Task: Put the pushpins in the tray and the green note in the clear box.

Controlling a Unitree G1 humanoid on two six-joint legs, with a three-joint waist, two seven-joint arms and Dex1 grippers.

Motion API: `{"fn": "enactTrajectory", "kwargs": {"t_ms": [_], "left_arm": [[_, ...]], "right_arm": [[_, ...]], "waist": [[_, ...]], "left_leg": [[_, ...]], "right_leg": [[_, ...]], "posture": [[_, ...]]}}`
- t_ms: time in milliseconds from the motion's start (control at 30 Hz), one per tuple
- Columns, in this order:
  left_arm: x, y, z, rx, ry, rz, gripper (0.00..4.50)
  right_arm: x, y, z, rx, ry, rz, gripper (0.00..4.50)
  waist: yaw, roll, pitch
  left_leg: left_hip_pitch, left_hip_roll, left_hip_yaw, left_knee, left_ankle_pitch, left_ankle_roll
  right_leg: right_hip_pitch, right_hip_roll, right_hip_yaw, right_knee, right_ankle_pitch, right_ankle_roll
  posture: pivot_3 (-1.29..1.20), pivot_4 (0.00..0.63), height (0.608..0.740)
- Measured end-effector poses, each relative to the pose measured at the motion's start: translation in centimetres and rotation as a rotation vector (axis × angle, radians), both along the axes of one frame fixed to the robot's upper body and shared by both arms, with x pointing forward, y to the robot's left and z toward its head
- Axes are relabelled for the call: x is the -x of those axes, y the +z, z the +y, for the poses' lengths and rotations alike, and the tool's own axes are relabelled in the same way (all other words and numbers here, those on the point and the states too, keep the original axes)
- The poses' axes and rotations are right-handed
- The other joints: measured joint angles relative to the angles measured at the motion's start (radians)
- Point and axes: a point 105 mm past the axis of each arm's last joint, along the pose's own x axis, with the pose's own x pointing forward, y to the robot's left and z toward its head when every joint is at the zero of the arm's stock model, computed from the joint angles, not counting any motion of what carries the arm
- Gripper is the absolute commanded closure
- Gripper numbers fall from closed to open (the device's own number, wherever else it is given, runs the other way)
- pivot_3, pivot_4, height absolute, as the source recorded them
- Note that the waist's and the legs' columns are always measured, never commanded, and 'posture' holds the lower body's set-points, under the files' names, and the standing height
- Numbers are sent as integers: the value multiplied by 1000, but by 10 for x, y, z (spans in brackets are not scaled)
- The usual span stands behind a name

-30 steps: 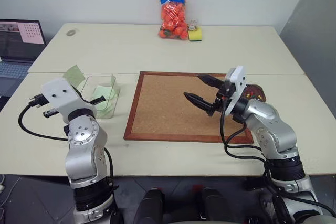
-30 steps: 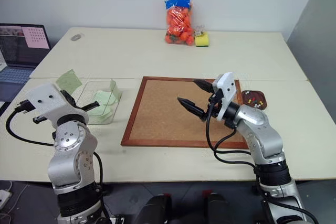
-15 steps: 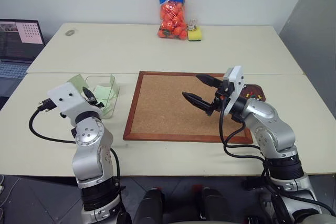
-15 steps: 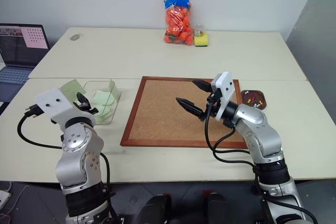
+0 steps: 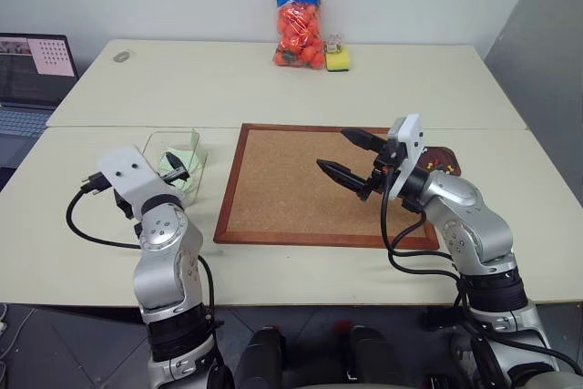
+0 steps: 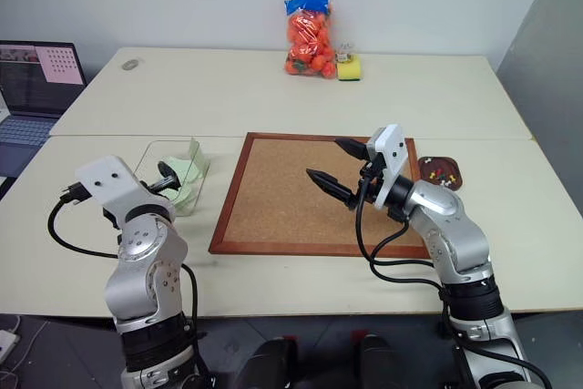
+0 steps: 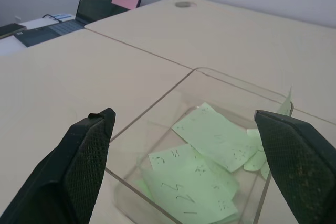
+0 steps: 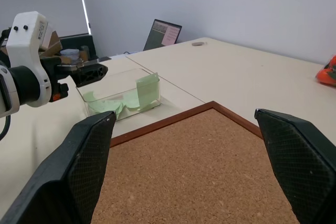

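Two cream tables [image 5: 273,79] meet under a grey wall. The left gripper [image 7: 184,145] hangs spread and empty over the clear box [image 5: 176,164]; its wrist view shows several green note [image 7: 210,135] slips inside. The right gripper [image 5: 351,156] gapes over the corkboard [image 5: 291,179], beside the tray [image 6: 441,173] holding pushpins [image 6: 435,170].

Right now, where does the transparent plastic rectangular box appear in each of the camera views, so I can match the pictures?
Left eye view: transparent plastic rectangular box, left of centre, beside the wood-framed corkboard.
Right eye view: same place, left of the corkboard.
Left wrist view: close up, lower middle, green paper notes inside.
Right wrist view: left of centre, past the corkboard's corner.
Shared landmark: the green notes in the box.
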Motion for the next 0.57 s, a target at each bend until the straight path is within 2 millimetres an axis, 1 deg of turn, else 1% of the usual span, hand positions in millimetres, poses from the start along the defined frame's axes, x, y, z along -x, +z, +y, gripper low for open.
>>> {"fn": "enactTrajectory", "kwargs": {"t_ms": [167,267,333,367,400,433,500,533,567], "left_arm": [[-2,5,-2,-14,-14,-15,8],[-9,12,-14,-62,-88,-25,8],[-15,17,-30,-109,-190,-37,8],[-18,19,-44,-128,-274,-42,8],[-20,19,-51,-134,-319,-44,8],[-21,17,-69,-144,-422,-42,8],[-15,8,-96,-158,-581,-26,8],[-11,-2,-110,-151,-657,-1,8],[-7,-14,-117,-140,-700,30,8]], "right_arm": [[-1,0,-1,0,-6,2,0],[-3,-7,-4,4,-22,20,0],[-7,-14,-9,20,-67,22,0],[-11,-16,-14,27,-111,18,0],[-14,-17,-17,36,-143,10,0],[-22,-20,-25,56,-227,1,0],[-33,-29,-45,83,-402,-1,0],[-37,-38,-59,106,-499,16,0],[-38,-46,-68,127,-575,27,0]], "waist": [[0,0,0],[0,0,0],[1,0,0],[1,0,0],[1,0,0],[1,0,0],[1,0,0],[1,0,0],[1,0,0]], "left_leg": [[0,0,0,0,0,0],[0,0,0,0,0,0],[0,0,1,0,0,0],[0,-1,1,0,0,0],[0,0,1,0,0,0],[0,-1,2,0,0,0],[0,0,2,-1,0,-1],[0,0,3,-1,0,-1],[0,0,3,-1,0,-1]], "right_leg": [[0,0,0,0,0,0],[0,0,0,0,0,0],[0,0,0,0,0,-1],[0,0,1,0,0,-1],[0,0,1,0,0,-1],[0,-1,1,0,0,-1],[0,-1,2,0,1,-3],[-1,-1,3,0,2,-4],[-1,-1,3,0,2,-4]], "posture": [[0,150,740],[0,150,740],[0,150,740],[0,150,740],[0,150,740],[0,150,740],[0,150,740],[0,150,740],[0,150,740]]}}
